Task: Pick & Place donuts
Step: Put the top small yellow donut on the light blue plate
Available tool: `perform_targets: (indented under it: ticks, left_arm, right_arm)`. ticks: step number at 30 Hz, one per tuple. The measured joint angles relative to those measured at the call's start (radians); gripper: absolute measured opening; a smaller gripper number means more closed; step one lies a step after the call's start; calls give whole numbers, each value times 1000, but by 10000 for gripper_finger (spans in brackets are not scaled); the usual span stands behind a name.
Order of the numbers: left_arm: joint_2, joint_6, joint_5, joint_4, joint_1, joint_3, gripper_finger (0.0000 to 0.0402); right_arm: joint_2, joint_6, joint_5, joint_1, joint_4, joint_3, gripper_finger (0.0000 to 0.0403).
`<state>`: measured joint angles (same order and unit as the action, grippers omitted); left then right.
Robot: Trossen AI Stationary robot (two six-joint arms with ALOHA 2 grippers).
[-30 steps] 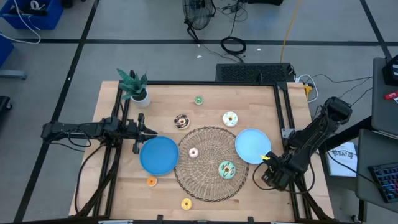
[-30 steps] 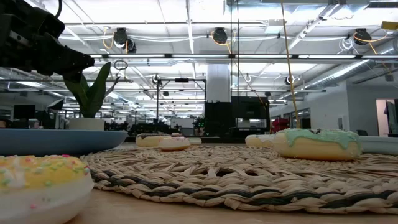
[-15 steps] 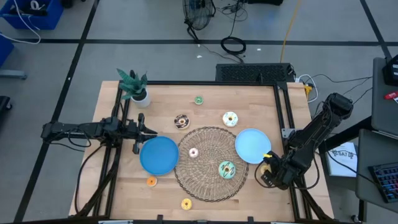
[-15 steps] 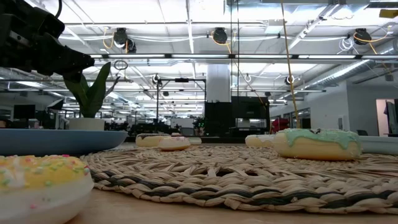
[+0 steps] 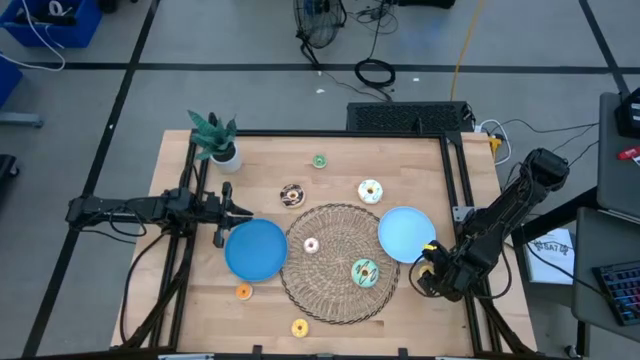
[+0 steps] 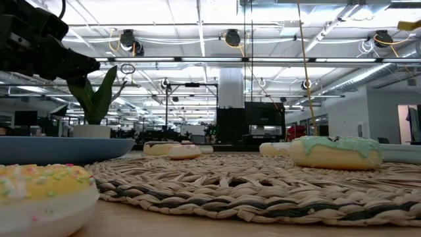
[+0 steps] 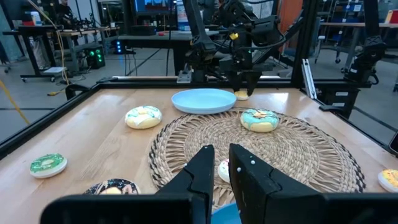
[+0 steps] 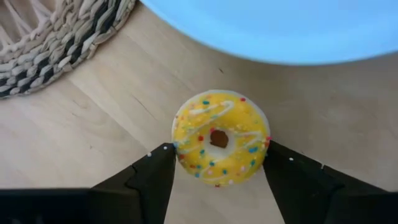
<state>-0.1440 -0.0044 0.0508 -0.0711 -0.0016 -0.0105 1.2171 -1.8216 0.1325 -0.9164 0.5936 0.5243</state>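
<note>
**Right gripper closes around a yellow donut beside the light blue plate**

The right gripper (image 8: 217, 163) has its two dark fingers (image 8: 152, 177) closing on either side of a small yellow donut (image 8: 221, 137) with white icing lines and coloured sprinkles. The donut sits over bare wood, just beside the rim of the light blue plate (image 8: 280, 31), with the edge of the wicker mat (image 8: 56, 43) near. The donut still rests on the table. From above, the right gripper (image 5: 432, 262) is at the near right of the table (image 5: 450, 200), at the plate's (image 5: 400, 240) near edge.

The left gripper (image 7: 222, 168) hangs near the table's left side with its fingers nearly pressed together, holding nothing; in the high view it (image 5: 243, 211) is at the far rim of the darker blue plate (image 5: 255, 250).

On the mat (image 5: 340, 290) lie a green-iced donut (image 5: 364, 272) and a small pink donut (image 5: 311, 245). Beyond the mat, on the wood, are a chocolate donut (image 5: 292, 195), a white-iced donut (image 5: 371, 190) and a small green donut (image 5: 319, 160). Near the front edge lie an orange donut (image 5: 244, 292) and a second yellow donut (image 5: 299, 327). A potted plant (image 5: 215, 138) stands at the far left corner.
</note>
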Motion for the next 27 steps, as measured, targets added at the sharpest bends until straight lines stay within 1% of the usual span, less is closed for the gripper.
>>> perform_targets:
  ticks: [6, 14, 18, 21, 27]
  left_arm:
    - [0, 0, 0, -2, 0, 0, 51]
    - [0, 0, 0, -2, 0, 0, 51]
    - [0, 0, 0, -2, 0, 0, 51]
    - [0, 0, 0, -1, 0, 0, 51]
    - [0, 0, 0, -1, 0, 0, 51]
  right_arm:
    - [-2, -23, -2, 1, 14, -1, 208]
    - [-7, -24, -7, 1, 19, 4, 165]
    - [-33, -21, -11, 1, 24, 14, 148]
    - [-70, -18, -8, 1, -31, 27, 140]
    - [-136, 41, 4, 1, -145, 26, 134]
